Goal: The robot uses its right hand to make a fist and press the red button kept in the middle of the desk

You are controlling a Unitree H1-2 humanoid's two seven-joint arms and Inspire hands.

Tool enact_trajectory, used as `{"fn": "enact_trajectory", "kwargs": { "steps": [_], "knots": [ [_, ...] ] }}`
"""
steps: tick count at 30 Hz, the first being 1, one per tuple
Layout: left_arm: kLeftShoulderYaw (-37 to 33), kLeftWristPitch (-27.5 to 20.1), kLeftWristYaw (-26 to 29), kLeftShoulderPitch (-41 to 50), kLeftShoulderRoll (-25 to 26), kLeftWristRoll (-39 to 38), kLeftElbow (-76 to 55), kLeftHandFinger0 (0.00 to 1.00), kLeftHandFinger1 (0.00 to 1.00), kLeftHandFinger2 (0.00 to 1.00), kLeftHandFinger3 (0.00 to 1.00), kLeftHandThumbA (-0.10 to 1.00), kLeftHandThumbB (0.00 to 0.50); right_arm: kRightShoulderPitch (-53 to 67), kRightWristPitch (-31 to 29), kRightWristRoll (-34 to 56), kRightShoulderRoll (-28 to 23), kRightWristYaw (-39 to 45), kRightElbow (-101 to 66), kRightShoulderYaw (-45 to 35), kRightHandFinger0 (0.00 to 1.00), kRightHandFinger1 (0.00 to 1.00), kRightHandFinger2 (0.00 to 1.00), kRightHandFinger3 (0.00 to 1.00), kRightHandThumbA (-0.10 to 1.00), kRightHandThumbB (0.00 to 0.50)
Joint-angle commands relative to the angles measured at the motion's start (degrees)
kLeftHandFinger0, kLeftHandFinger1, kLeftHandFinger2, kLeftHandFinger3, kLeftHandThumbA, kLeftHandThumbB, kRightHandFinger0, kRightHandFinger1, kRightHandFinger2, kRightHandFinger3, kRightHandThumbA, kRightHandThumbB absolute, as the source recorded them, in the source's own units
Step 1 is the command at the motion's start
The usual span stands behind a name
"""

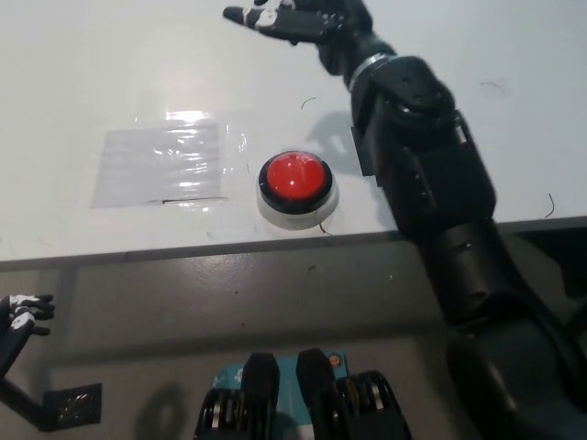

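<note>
The red button point(294, 177) sits in a black ring on a white base near the front edge of the white desk point(110, 73). My black right arm reaches up from the bottom right across the desk, and its hand point(295, 20) hovers open, fingers stretched out flat, at the top of the picture, beyond the button and a little to its right. My black-and-white left hand point(22, 316) rests low at the left edge, below the desk, with its fingers apart.
A clear taped plastic sheet point(163, 165) lies left of the button. A dark taped square to the button's right is almost wholly hidden under my right forearm. The desk's front edge runs just below the button.
</note>
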Motion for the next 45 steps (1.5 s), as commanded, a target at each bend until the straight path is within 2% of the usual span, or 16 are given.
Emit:
{"fn": "enact_trajectory", "kwargs": {
  "steps": [1, 2, 6, 11, 12, 14, 16, 18, 24, 26, 38, 39, 40, 41, 44, 45],
  "knots": [
    [-0.1, -1.5, -0.2, -1.7, 0.9, -0.1, -0.3, 0.6, 0.64, 0.71, 0.7, 0.54, 0.0, -0.9, -7.7, 0.0, 1.8, 0.7, 2.7, -1.0, 0.0, 0.0, 0.29, 0.33, 1.0, 0.199],
    [-0.2, -0.9, -0.1, -2.0, 0.9, 0.3, -0.6, 0.61, 0.65, 0.72, 0.71, 0.55, 0.0, 0.4, -10.4, -0.5, 2.6, 0.6, 5.4, -0.9, 0.0, 0.0, 0.28, 0.32, 1.0, 0.153],
    [-0.2, -1.1, -0.2, -1.9, 0.8, -0.1, -0.9, 0.57, 0.61, 0.68, 0.67, 0.56, 0.0, 2.5, -12.4, -1.2, 3.0, 0.9, 8.1, -0.5, 0.0, 0.0, 0.28, 0.32, 1.0, 0.117],
    [-0.3, -1.2, -0.3, -2.4, 1.2, 0.2, -0.8, 0.57, 0.61, 0.67, 0.65, 0.58, 0.0, 3.3, -15.1, -1.0, 2.5, 2.5, 11.1, -0.8, 0.0, 0.0, 0.29, 0.32, 1.0, 0.15],
    [-0.2, -0.2, -0.1, -2.4, 1.0, 0.0, -1.2, 0.59, 0.63, 0.68, 0.66, 0.59, 0.019, 3.9, -15.3, -1.2, 2.4, 2.2, 11.0, -0.7, 0.0, 0.0, 0.29, 0.32, 1.0, 0.143],
    [-0.2, -1.4, -0.3, -3.1, 1.4, 0.2, -0.7, 0.56, 0.59, 0.64, 0.64, 0.57, 0.0, 4.6, -15.7, -0.5, 2.4, 1.9, 10.8, -1.4, 0.0, 0.0, 0.29, 0.31, 1.0, 0.141],
    [-0.2, -0.8, -0.3, -3.1, 1.5, 0.2, -1.0, 0.61, 0.65, 0.71, 0.69, 0.58, 0.0, 6.5, -15.8, -0.1, 2.7, 1.7, 10.0, -2.1, 0.0, 0.0, 0.27, 0.3, 1.0, 0.118],
    [0.1, -0.7, -0.5, -3.2, 1.2, -0.6, -1.0, 0.53, 0.58, 0.67, 0.67, 0.55, 0.0, 7.7, -15.7, 0.1, 2.7, 2.1, 10.3, -2.5, 0.0, 0.0, 0.27, 0.3, 1.0, 0.122],
    [0.2, -0.1, -0.3, -3.3, 1.2, -0.7, -1.2, 0.54, 0.58, 0.65, 0.65, 0.54, 0.001, 9.8, -15.1, -0.4, 2.5, 1.5, 11.0, -3.1, 0.0, 0.0, 0.32, 0.37, 1.0, 0.122],
    [0.0, -0.7, -0.5, -3.9, 1.7, -0.3, -0.9, 0.58, 0.61, 0.66, 0.66, 0.54, 0.0, 10.3, -16.2, -0.4, 2.7, 1.5, 11.4, -3.4, 0.0, 0.0, 0.32, 0.38, 1.0, 0.095],
    [-0.1, 2.1, -0.5, -5.5, 2.5, 0.3, -2.3, 0.6, 0.63, 0.7, 0.71, 0.58, 0.0, 12.4, -14.3, -1.2, 4.1, 0.7, 14.7, -3.4, 0.0, 0.0, 0.29, 0.35, 1.0, 0.115],
    [0.1, 1.6, -0.7, -5.6, 2.5, -0.2, -2.1, 0.58, 0.62, 0.69, 0.71, 0.57, 0.0, 13.0, -14.4, -1.6, 4.2, 0.7, 15.1, -3.1, 0.0, 0.0, 0.29, 0.35, 1.0, 0.105],
    [0.1, 1.4, -0.7, -5.7, 2.4, -0.4, -1.9, 0.58, 0.62, 0.69, 0.7, 0.55, 0.0, 13.2, -14.4, -1.7, 4.2, 0.6, 15.3, -2.9, 0.0, 0.0, 0.28, 0.35, 1.0, 0.061],
    [0.0, 1.4, -0.8, -5.7, 2.6, -0.2, -2.0, 0.6, 0.63, 0.7, 0.71, 0.55, 0.0, 13.4, -13.1, -2.1, 4.3, 0.3, 15.8, -2.6, 0.0, 0.0, 0.29, 0.37, 1.0, 0.118],
    [-0.2, 0.9, -1.0, -6.0, 3.0, 0.1, -1.7, 0.61, 0.64, 0.7, 0.71, 0.57, 0.0, 14.6, -8.7, -2.4, 4.7, 1.1, 16.0, -1.8, 0.0, 0.0, 0.28, 0.38, 1.0, 0.143],
    [0.0, 0.9, -1.1, -6.1, 2.8, -0.4, -1.5, 0.59, 0.62, 0.68, 0.7, 0.56, 0.0, 15.3, -8.3, -2.9, 4.7, 1.6, 15.8, -1.1, 0.0, 0.0, 0.27, 0.37, 1.0, 0.13]
  ]
}}
